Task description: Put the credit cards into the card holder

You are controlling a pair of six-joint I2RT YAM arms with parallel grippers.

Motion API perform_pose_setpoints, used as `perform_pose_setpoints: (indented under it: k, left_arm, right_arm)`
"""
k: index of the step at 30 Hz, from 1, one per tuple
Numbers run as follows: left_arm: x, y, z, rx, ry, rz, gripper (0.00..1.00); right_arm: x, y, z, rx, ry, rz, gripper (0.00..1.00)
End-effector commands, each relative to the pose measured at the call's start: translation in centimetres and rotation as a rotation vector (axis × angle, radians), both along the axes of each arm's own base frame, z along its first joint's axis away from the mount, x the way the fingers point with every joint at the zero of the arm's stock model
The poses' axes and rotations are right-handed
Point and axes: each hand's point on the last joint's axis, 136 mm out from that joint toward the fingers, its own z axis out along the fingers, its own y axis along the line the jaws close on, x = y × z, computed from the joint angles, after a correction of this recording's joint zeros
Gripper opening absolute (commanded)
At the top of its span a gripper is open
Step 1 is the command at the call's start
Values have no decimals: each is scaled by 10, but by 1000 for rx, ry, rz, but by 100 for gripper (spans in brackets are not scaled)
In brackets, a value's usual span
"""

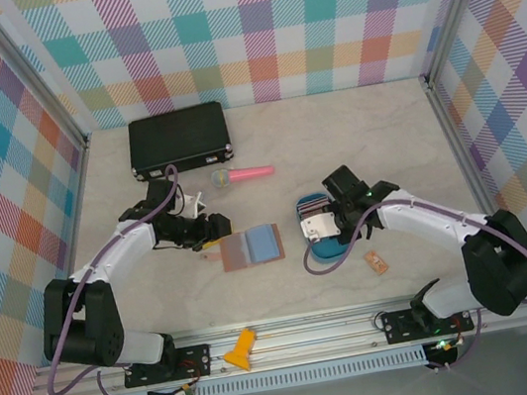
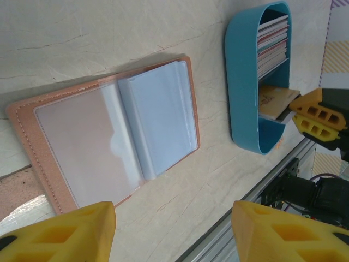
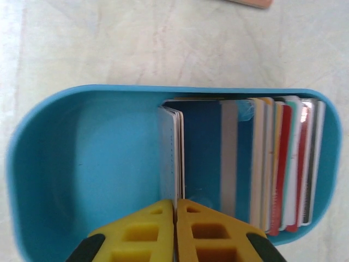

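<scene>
The card holder [image 1: 251,247] lies open and flat on the table, pinkish-brown with clear sleeves [image 2: 109,136]. My left gripper [image 1: 210,228] hovers just left of it, open with nothing between its fingers [image 2: 174,229]. The credit cards [image 3: 283,164] stand on edge in a blue oval tray [image 3: 82,164] to the right of the holder [image 1: 324,248]. Reaching down into that tray, my right gripper [image 3: 175,210] is shut on the top edge of a thin card [image 3: 173,153] at the end of the stack. In the left wrist view its yellow fingers [image 2: 319,117] pinch a tan-faced card [image 2: 275,101].
A large black case [image 1: 179,139] sits at the back left. A pink-handled item [image 1: 245,173] lies behind the holder. A small orange tag [image 1: 375,262] rests right of the tray, and a yellow piece [image 1: 241,349] lies on the front rail.
</scene>
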Motion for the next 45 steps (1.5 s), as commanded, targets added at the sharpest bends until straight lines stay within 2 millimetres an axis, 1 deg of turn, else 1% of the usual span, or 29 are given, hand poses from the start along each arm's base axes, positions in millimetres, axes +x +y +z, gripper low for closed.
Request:
perform_pose_setpoints:
  k: [1, 4, 6, 9, 11, 13, 18, 23, 26, 33, 37, 45]
  left_arm:
    - [2, -2, 0, 5, -15, -16, 58]
    - [3, -2, 0, 4, -16, -16, 58]
    - [2, -2, 0, 5, -16, -16, 58]
    - [2, -1, 1, 5, -19, -15, 58]
    - [2, -1, 0, 6, -17, -16, 58]
    - [2, -1, 0, 6, -18, -16, 58]
    - [3, -2, 1, 3, -17, -17, 58]
    - [3, -2, 0, 2, -16, -17, 58]
    - [3, -2, 1, 2, -17, -16, 58]
    - [3, -2, 2, -2, -18, -18, 58]
    - [3, -2, 2, 1, -20, -17, 58]
    - [3, -2, 0, 0, -14, -18, 58]
  right_arm:
    - [-13, -4, -7, -28, 36, -7, 3]
    - [-19, -5, -17, -52, 67, -7, 3]
    - [-19, -5, -22, -59, 76, -19, 4]
    - [-18, -4, -25, -65, 90, -29, 6]
    - [-20, -6, -26, -72, 97, -27, 10]
    - [-21, -6, -25, -68, 93, -34, 10]
    - [-15, -5, -17, -60, 69, -43, 8]
    - [-14, -5, -1, -39, 30, -41, 8]
    - [-7, -5, 7, -29, -2, -55, 8]
    - [15, 0, 6, -35, -48, -89, 6]
    - [29, 2, 16, -7, -69, -119, 5]
    - [37, 2, 33, 37, -40, -129, 5]
